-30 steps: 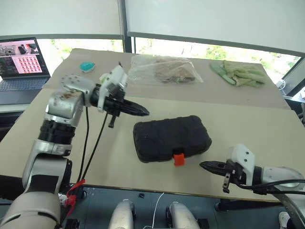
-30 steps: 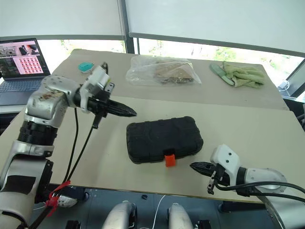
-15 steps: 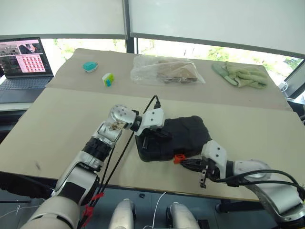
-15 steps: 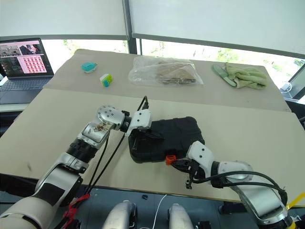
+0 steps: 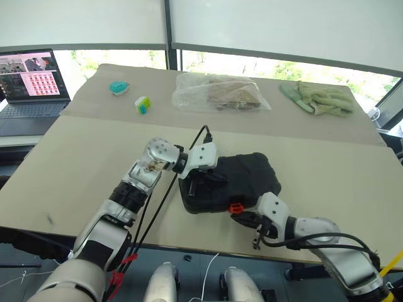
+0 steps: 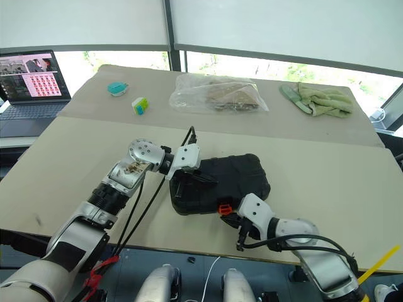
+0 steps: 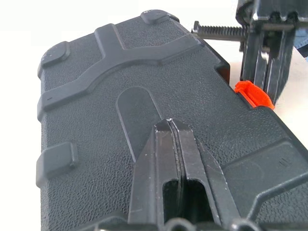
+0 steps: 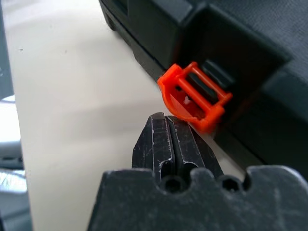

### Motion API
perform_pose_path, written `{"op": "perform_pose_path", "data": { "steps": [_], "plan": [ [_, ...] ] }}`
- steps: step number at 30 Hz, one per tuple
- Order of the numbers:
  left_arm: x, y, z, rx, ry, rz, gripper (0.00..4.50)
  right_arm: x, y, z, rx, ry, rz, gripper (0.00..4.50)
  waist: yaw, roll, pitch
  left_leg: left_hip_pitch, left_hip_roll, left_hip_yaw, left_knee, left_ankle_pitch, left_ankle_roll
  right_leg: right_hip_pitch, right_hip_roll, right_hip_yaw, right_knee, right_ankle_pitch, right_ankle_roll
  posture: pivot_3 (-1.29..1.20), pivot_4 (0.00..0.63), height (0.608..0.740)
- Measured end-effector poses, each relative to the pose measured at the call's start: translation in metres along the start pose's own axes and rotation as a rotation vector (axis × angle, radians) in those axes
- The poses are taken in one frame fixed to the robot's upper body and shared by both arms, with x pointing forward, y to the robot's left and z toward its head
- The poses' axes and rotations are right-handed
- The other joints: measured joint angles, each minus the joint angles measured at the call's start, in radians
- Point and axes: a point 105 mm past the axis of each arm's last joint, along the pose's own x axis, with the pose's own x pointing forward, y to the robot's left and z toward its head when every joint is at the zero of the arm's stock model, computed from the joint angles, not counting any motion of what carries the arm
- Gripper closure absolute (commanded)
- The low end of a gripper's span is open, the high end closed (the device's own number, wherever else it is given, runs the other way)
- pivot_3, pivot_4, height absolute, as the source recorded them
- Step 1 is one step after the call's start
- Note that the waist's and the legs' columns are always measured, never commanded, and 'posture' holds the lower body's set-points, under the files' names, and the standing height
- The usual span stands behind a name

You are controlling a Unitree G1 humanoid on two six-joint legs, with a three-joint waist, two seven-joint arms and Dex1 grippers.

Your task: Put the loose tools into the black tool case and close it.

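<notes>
The black tool case (image 5: 245, 179) lies closed on the table, and its orange latch (image 5: 236, 207) sticks out from the front edge. My left gripper (image 5: 218, 178) is shut, its tips resting on the case's lid (image 7: 120, 62) near its middle. My right gripper (image 5: 238, 216) is shut and lies low on the table. In the right wrist view its tip (image 8: 164, 118) is just short of the latch (image 8: 195, 96), and I cannot tell whether they touch. The left wrist view shows the right gripper (image 7: 264, 62) beside the latch (image 7: 254, 94). The loose tools are out of view.
A clear plastic bag (image 5: 217, 93) lies at the back of the table, with a green cloth (image 5: 321, 99) at the back right. A teal item (image 5: 117, 87) and a small green item (image 5: 143, 105) sit at the back left. A laptop (image 5: 31, 82) stands off the table's left side.
My left gripper came down from above the table onto the case lid and has since kept still. My right gripper slid left along the front edge up to the orange latch.
</notes>
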Motion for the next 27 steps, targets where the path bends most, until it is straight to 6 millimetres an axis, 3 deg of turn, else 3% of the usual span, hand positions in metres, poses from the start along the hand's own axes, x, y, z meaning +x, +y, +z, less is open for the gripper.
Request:
{"op": "perform_pose_path", "data": {
  "steps": [5, 13, 23, 27],
  "plan": [
    [0.001, 0.000, 0.000, -0.002, -0.003, -0.003, 4.47, 0.003, -0.002, 0.004, -0.069, -0.073, -0.101, 4.50, -0.003, 0.000, 0.000, 0.000, 0.000, 0.000, 0.000, 0.000, 0.000, -0.001, 0.000, 0.000, 0.000, 0.000, 0.000, 0.00, 0.150, 0.740],
    [0.002, -0.001, 0.001, 0.000, -0.005, -0.008, 4.47, -0.015, -0.029, 0.021, -0.295, -0.157, -0.304, 4.50, -0.008, 0.000, 0.000, 0.001, 0.000, 0.000, 0.000, 0.000, 0.000, 0.000, 0.001, 0.000, 0.000, 0.000, 0.000, 0.00, 0.150, 0.740],
    [0.001, 0.004, -0.001, 0.019, 0.002, 0.009, 4.47, -0.014, -0.032, 0.020, -0.215, -0.158, -0.285, 4.50, -0.009, 0.000, 0.000, 0.002, 0.000, 0.000, 0.000, 0.000, 0.000, 0.001, 0.000, 0.000, 0.000, 0.000, 0.000, 0.00, 0.150, 0.740],
    [-0.009, 0.009, -0.006, 0.001, 0.018, 0.048, 4.47, -0.029, -0.035, 0.028, -0.147, -0.155, -0.232, 4.50, -0.009, 0.000, 0.000, 0.002, 0.000, 0.000, -0.001, 0.000, 0.000, 0.001, 0.000, 0.001, 0.000, 0.000, 0.000, 0.00, 0.150, 0.740]
  ]
}}
